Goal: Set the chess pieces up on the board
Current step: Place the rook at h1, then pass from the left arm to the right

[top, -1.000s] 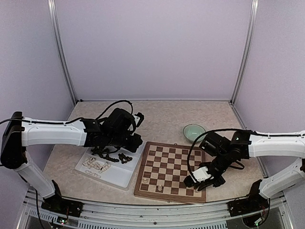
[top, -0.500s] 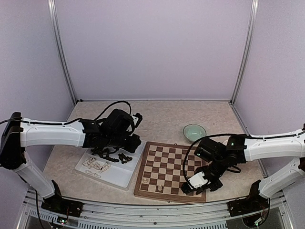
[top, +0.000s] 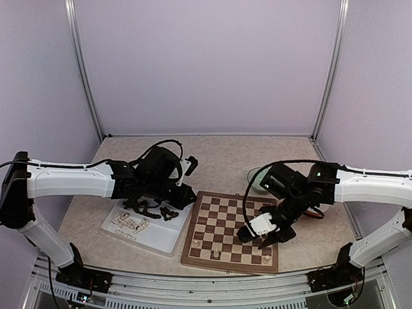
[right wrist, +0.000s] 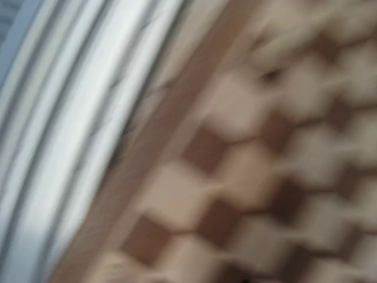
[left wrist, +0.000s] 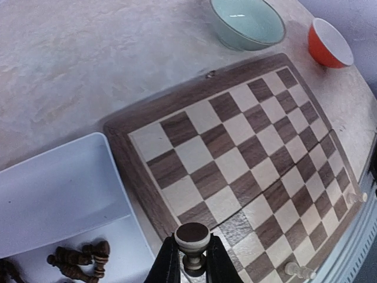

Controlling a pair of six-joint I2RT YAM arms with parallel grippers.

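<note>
The board [top: 226, 225] lies at the table's front centre, with three cream chess pieces on its near rows, one at the near right corner [top: 266, 259]. My left gripper [top: 185, 195] hovers at the board's far left corner [left wrist: 135, 177]. In the left wrist view it [left wrist: 192, 259] is shut on a cream chess piece [left wrist: 193, 237] whose dark round end faces the camera. My right gripper [top: 257, 228] hangs over the board's right half. The right wrist view is blurred, showing board squares [right wrist: 235, 177], the metal rail and no fingers.
A white divided tray [top: 154, 237] left of the board holds dark pieces [top: 164, 212] and cream pieces [top: 129, 223]. A teal bowl [left wrist: 247, 22] stands beyond the board and an orange-red bowl [left wrist: 330, 42] right of it. A metal rail runs along the near edge.
My right arm has swung from the board's near right corner up and away over the board, and a cream piece now stands there. My left gripper has edged toward the board.
</note>
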